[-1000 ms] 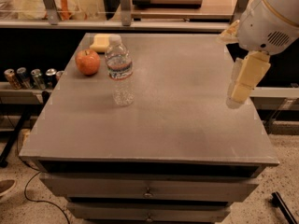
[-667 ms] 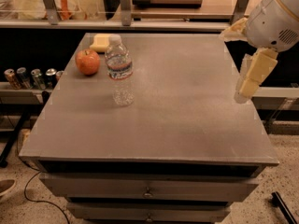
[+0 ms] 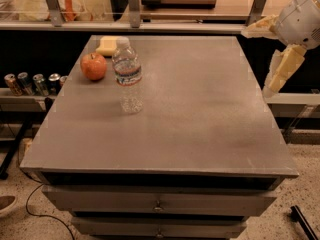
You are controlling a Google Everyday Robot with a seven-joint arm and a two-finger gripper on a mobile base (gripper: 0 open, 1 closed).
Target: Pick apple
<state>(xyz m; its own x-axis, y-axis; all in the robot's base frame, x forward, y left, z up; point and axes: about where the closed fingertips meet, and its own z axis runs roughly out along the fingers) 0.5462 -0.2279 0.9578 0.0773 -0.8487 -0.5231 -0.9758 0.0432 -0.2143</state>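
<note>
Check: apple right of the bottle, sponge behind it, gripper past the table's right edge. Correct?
No. The camera view shows the apple left of the bottle; sponge behind it, gripper past the table's right edge.

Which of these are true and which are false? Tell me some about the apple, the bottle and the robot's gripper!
1. The apple sits on the table, left of the water bottle. True.
2. The gripper is holding the apple. False: it hangs by the table's right edge, far from the apple.
3. The water bottle lies on its side. False: it stands upright with its cap on.
4. The yellow sponge lies behind the apple, near the table's far edge. True.
5. The cans stand on the table beside the bottle. False: they sit on a lower shelf left of the table.
</note>
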